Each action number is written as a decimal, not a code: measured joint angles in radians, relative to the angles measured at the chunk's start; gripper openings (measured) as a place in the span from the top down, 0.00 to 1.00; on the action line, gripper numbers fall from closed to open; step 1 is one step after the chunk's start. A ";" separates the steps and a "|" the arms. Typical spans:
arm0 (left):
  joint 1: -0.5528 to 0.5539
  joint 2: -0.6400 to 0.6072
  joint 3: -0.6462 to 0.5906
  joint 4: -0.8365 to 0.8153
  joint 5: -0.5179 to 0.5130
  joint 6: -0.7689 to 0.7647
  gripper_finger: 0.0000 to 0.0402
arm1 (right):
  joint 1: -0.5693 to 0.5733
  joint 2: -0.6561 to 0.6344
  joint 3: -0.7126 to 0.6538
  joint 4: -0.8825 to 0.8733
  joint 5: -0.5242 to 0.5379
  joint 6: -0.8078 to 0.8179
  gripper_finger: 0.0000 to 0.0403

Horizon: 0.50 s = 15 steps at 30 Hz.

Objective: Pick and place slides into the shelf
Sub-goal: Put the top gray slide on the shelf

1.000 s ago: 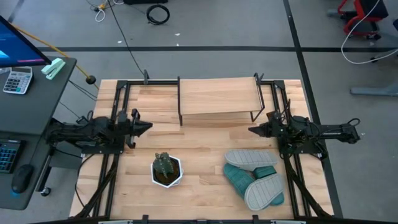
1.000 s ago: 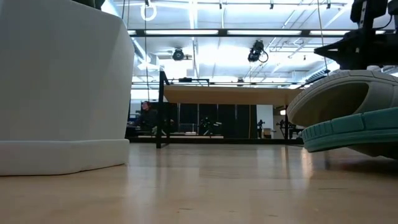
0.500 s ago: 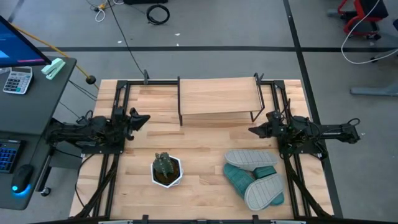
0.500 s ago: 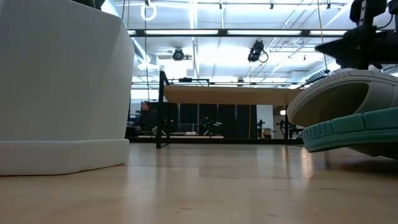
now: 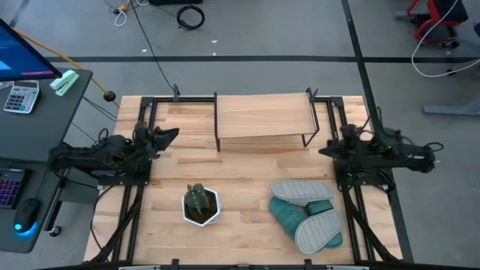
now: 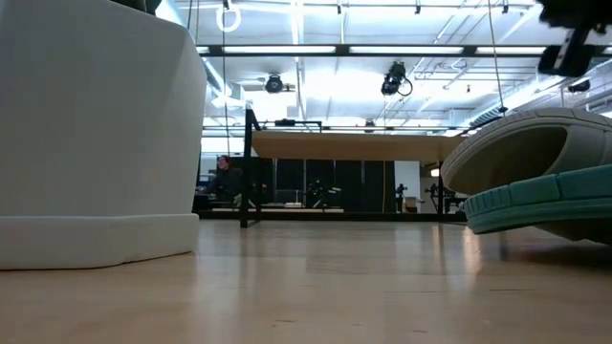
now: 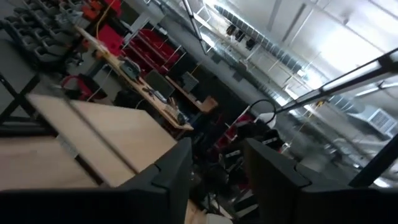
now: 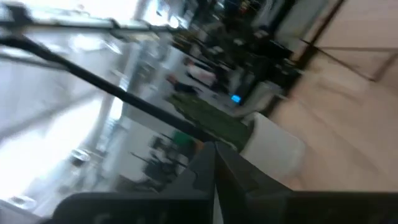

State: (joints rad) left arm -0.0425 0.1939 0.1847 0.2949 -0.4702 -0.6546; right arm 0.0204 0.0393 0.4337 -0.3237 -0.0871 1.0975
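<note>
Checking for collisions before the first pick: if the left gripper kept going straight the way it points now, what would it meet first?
Probably the shelf: the left gripper, open and empty, points toward its near black leg. Height is unclear, so it might pass above.

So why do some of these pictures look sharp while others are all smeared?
High view: even light, crisp on the shelf and the slides. Low view: the white pot looms huge and soft up close, and ceiling lights glare behind. Left wrist view: slightly blurred, tilted, past the left gripper fingers. Right wrist view: heavily streaked, the right gripper just a dark smudge.
</note>
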 joint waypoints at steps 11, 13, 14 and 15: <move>0.000 0.422 0.333 -0.105 0.079 0.038 0.56 | 0.000 0.227 0.414 -0.612 -0.103 -0.249 0.93; 0.000 0.486 0.398 -0.178 0.105 0.037 0.55 | 0.000 0.282 0.453 -0.706 -0.138 -0.292 0.90; 0.000 0.514 0.433 -0.217 0.111 0.039 0.55 | 0.000 0.310 0.469 -0.752 -0.157 -0.316 0.89; 0.000 0.541 0.469 -0.256 0.114 0.048 0.55 | 0.000 0.337 0.482 -0.793 -0.179 -0.344 0.88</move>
State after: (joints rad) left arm -0.0425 0.7349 0.6536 0.0393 -0.3565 -0.6070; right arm 0.0200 0.3763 0.9159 -1.1172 -0.2662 0.7534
